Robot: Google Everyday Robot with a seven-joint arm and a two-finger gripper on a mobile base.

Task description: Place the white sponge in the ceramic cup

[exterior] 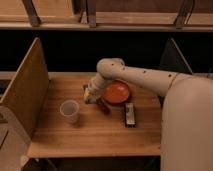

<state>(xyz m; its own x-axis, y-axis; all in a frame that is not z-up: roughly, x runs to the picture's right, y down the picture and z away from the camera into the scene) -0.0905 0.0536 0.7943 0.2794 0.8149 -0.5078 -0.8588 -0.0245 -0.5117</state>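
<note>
The ceramic cup (70,110) stands upright on the left half of the wooden table (95,137), pale and without a handle. My gripper (88,96) hangs just right of it and slightly further back, at the left edge of the orange plate (117,93). It is shut on a small pale lump that looks like the white sponge (87,93). A short gap separates the gripper from the cup. My arm reaches in from the right, over the plate's far rim.
A dark, flat, oblong object (130,114) lies right of the plate's front. A small reddish-brown thing (103,106) lies just below the gripper. Upright wooden panels (27,90) wall the table's left and right sides.
</note>
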